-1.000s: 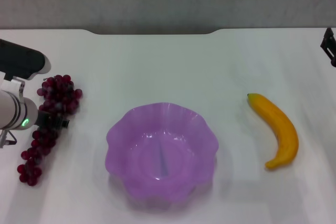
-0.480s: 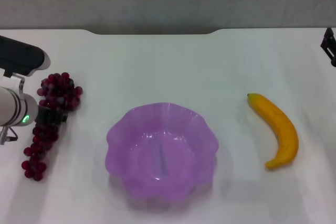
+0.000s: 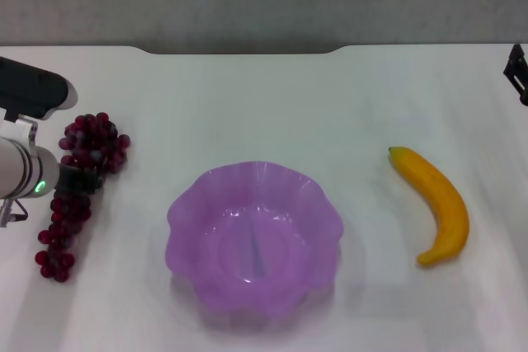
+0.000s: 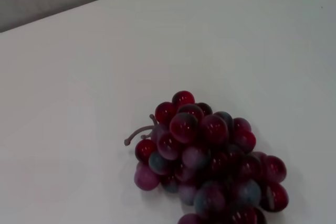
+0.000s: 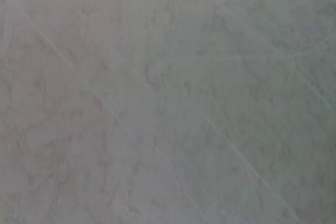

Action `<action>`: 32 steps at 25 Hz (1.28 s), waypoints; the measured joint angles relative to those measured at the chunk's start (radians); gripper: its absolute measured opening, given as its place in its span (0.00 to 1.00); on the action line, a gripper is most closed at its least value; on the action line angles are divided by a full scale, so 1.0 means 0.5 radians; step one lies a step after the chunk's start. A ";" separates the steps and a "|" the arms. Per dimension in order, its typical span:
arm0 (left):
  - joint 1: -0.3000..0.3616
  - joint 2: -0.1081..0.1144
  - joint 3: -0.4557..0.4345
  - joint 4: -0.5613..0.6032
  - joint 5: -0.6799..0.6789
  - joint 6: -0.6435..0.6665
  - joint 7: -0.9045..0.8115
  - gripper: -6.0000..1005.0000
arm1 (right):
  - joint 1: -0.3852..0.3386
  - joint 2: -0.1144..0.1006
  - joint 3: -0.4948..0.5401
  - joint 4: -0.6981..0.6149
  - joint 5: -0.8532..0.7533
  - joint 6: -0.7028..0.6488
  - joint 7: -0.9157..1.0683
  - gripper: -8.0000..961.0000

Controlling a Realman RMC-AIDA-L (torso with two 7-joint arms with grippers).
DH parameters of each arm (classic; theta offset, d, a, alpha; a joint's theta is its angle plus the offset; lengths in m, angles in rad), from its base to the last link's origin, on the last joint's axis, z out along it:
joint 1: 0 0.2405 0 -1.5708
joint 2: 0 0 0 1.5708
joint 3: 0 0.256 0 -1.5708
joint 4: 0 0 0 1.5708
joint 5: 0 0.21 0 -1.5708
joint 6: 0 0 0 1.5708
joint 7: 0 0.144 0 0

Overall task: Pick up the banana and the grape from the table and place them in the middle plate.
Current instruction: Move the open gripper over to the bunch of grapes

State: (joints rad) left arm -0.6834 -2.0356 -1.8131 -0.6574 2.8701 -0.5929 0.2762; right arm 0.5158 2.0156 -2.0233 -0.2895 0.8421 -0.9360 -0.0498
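The table (image 3: 247, 105) bears the grape (image 3: 78, 179), the middle plate (image 3: 186, 212) and the banana (image 3: 437, 204).

At 9 o'clock in our head view we see the left arm (image 3: 25, 154): a black rounded upper housing w/ a matte finish, then a silver-white cylindrical segment below it carrying 1 small green LED. A pale metal bracket sits between the 2 parts, and a thin loop of cable hangs under the cylinder. The left gripper (image 3: 78, 179) end is black. At 3 o'clock, only a small black angular piece of the right arm (image 3: 518, 72) shows, edge-on.
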 joint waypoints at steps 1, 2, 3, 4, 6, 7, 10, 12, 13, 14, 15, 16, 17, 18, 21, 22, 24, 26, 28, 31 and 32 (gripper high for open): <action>0.000 0.000 0.000 0.001 0.000 0.003 0.000 0.45 | -0.003 0.000 0.000 0.000 0.000 -0.001 0.001 0.93; 0.000 0.000 0.000 0.000 0.000 0.004 0.000 0.45 | -0.004 0.000 0.000 -0.001 0.000 -0.001 0.001 0.93; 0.001 0.000 0.000 -0.001 0.000 0.005 0.000 0.44 | -0.005 0.000 0.000 -0.001 0.000 -0.003 0.001 0.93; 0.001 -0.001 0.000 -0.003 0.000 0.008 0.000 0.44 | -0.007 0.000 0.000 -0.001 0.000 -0.004 0.001 0.93; 0.001 -0.002 0.000 -0.006 0.000 0.018 0.000 0.43 | -0.011 0.000 0.000 -0.001 0.000 -0.006 0.001 0.93; 0.002 -0.003 0.000 -0.007 0.000 0.024 0.000 0.43 | -0.012 0.000 0.000 -0.001 0.000 -0.007 0.001 0.93; 0.006 -0.004 0.002 -0.008 0.000 0.035 0.009 0.41 | -0.017 0.000 0.000 -0.001 0.001 -0.009 0.001 0.93; 0.007 -0.005 0.005 -0.008 0.000 0.047 0.011 0.40 | -0.020 -0.001 0.001 -0.001 0.005 -0.009 0.001 0.92; 0.008 -0.005 0.005 -0.008 0.000 0.054 0.009 0.39 | -0.021 -0.002 0.002 -0.001 0.007 -0.009 0.001 0.92; 0.008 -0.005 0.005 -0.008 -0.001 0.059 0.008 0.38 | -0.021 -0.002 0.002 -0.001 0.008 -0.009 0.002 0.92; 0.008 -0.006 0.006 -0.008 -0.001 0.063 0.006 0.37 | -0.022 -0.002 0.002 -0.001 0.007 -0.010 0.001 0.92; 0.008 -0.007 0.006 -0.008 -0.001 0.068 0.006 0.35 | -0.022 -0.002 0.002 -0.001 0.005 -0.010 0.000 0.92; 0.008 -0.008 0.006 -0.008 -0.002 0.072 0.008 0.32 | -0.022 -0.003 0.001 -0.003 0.004 -0.011 -0.002 0.92; 0.008 -0.009 0.012 -0.008 -0.004 0.076 0.010 0.32 | -0.023 -0.003 0.001 -0.004 0.004 -0.012 -0.003 0.92; 0.008 -0.010 0.050 -0.012 -0.014 0.088 0.003 0.29 | -0.025 -0.003 0.003 -0.006 0.004 -0.012 -0.001 0.92; 0.009 -0.010 0.059 -0.013 -0.016 0.093 0.000 0.28 | -0.026 -0.003 0.004 -0.007 0.004 -0.012 0.000 0.92; 0.013 -0.010 0.061 -0.017 -0.016 0.101 -0.001 0.27 | -0.028 -0.003 0.007 -0.007 0.004 -0.012 0.002 0.92; 0.016 -0.010 0.061 -0.033 -0.016 0.105 -0.003 0.26 | -0.031 -0.003 0.009 -0.007 0.003 -0.012 0.002 0.92; 0.024 -0.010 0.064 -0.061 -0.016 0.108 -0.005 0.25 | -0.034 -0.003 0.009 -0.007 0.002 -0.012 0.002 0.92; 0.035 -0.009 0.065 -0.086 -0.017 0.116 -0.005 0.24 | -0.029 -0.006 0.008 -0.007 0.002 -0.012 0.002 0.92; 0.039 -0.009 0.066 -0.088 -0.018 0.121 -0.005 0.24 | -0.028 -0.006 0.006 -0.009 0.002 -0.012 0.001 0.92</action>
State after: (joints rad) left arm -0.6637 -2.0402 -1.7803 -0.7013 2.8612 -0.5326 0.2739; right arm 0.5020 2.0125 -2.0204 -0.2941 0.8432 -0.9420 -0.0494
